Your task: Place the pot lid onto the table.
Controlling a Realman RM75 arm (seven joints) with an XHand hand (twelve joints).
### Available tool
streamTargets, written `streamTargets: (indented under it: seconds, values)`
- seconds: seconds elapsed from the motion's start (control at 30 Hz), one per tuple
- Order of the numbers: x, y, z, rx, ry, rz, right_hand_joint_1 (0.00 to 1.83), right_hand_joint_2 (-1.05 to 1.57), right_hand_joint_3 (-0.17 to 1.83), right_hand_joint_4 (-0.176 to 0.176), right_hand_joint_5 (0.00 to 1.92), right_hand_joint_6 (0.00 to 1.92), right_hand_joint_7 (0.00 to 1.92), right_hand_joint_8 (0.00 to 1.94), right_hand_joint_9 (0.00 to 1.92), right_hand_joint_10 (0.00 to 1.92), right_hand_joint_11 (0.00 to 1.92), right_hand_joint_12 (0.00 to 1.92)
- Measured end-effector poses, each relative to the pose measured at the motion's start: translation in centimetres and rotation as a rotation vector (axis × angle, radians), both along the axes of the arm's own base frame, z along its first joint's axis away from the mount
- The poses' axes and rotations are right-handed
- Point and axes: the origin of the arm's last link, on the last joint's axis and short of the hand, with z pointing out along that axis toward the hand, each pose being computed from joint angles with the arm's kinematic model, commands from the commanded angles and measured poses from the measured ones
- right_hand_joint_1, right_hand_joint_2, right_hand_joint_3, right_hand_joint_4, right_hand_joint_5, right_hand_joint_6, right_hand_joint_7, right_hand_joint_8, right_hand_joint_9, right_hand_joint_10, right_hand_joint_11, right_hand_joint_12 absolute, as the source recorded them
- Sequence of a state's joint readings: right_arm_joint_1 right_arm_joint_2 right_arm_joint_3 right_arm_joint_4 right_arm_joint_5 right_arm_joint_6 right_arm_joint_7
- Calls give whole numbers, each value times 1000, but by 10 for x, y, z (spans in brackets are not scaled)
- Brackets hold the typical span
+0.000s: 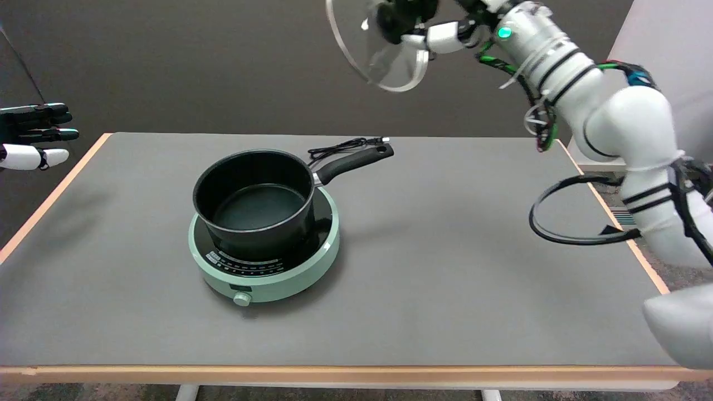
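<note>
A clear glass pot lid (372, 53) hangs tilted high in the air at the top of the head view, well above the far edge of the table. My right hand (426, 25) holds it by its dark knob, with the fingers partly cut off by the top of the picture. Below and to the left, an uncovered black pot (255, 200) with a long handle sits on a mint-green induction cooker (267, 262) on the grey table (445, 267).
The cooker's black cord (342, 147) lies behind the pot handle. A loop of black cable (579, 217) from my right arm hangs over the table's right edge. The idle left hand (33, 136) hovers at the far left.
</note>
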State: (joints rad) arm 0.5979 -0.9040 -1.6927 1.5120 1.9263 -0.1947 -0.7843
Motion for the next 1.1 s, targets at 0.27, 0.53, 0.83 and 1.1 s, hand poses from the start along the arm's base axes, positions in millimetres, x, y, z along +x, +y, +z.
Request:
streamTargets:
  seconds: [0.27,0.53,0.83,1.1]
  values:
    - [-7,25,45,-100,-122,17,1366,875,505,176,753,980,950,1180,864,1355,692,1470]
    - [-20,54,85,-206,-225,30,1365,877,506,176,753,981,946,1188,861,1370,693,1474]
    - [-44,88,120,-317,-284,12,1365,880,502,176,753,978,944,1189,859,1379,690,1482]
    - [-72,113,136,-386,-304,-45,1364,882,497,176,753,975,944,1188,860,1375,685,1495]
